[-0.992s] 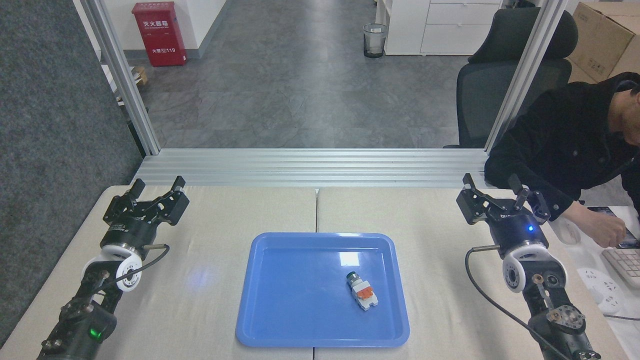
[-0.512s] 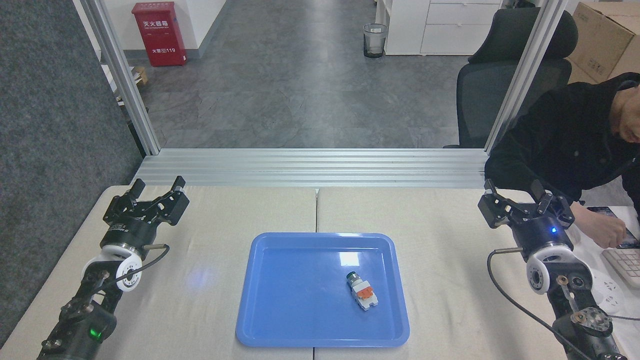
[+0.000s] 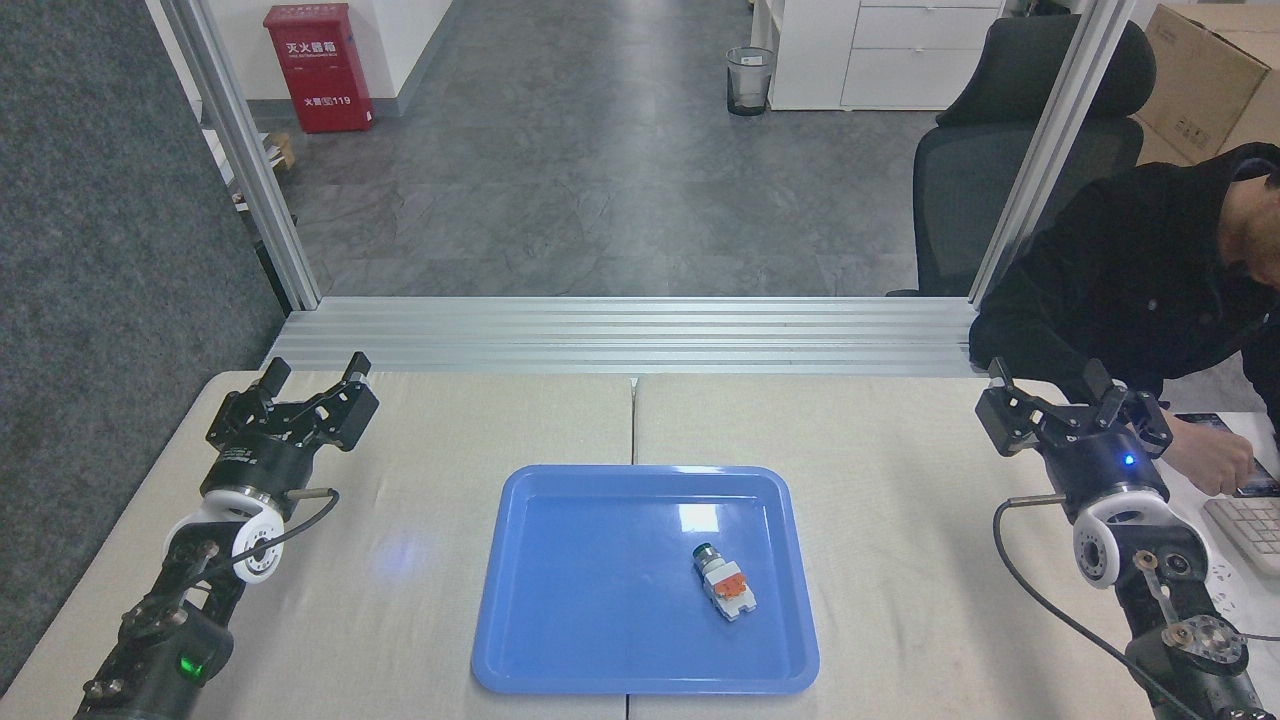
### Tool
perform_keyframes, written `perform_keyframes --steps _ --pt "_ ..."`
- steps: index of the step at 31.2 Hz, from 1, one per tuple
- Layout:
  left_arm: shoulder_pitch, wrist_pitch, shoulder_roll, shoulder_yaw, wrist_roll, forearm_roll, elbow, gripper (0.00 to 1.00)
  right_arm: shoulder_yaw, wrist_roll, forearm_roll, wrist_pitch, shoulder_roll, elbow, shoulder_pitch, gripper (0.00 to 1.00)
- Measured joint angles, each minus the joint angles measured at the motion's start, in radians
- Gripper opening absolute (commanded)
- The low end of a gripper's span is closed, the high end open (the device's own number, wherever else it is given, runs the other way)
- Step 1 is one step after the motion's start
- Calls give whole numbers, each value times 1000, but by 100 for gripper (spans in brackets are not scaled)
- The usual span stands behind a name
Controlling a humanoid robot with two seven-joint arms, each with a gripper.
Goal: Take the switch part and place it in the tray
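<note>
1. The switch part (image 3: 724, 581) lies on its side inside the tray (image 3: 560, 640), in the tray's right half and nearer the near rim than the far one. Its dark green button end points toward the far left, and its white and orange body angles toward the near right. It touches the tray floor and no rim.

2. The tray, blue and glossy, sits flat on our worktop (image 3: 900, 560), centred across the seam between the two worktop panels and close to the near edge. A patch of light reflects on its floor just beyond the switch part.

3. Our left gripper (image 3: 314, 372) hovers over the far left corner of the worktop, well apart from the tray. Its fingers are spread with nothing between them.

4. Our right gripper (image 3: 1052, 383) sits near the far right corner of the worktop, also well apart from the tray. Its fingers stand spread and hold nothing.

5. Past the right edge of the worktop, a person in a dark sleeve (image 3: 1130, 290) leans over a neighbouring desk, a hand (image 3: 1215, 460) close behind our right gripper, beside a keyboard (image 3: 1250, 525).
</note>
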Motion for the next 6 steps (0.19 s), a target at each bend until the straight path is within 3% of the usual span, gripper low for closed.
perform_keyframes --steps 6 --pt "0 0 0 0 0 0 0 100 -3 -1 0 0 -4 0 0 100"
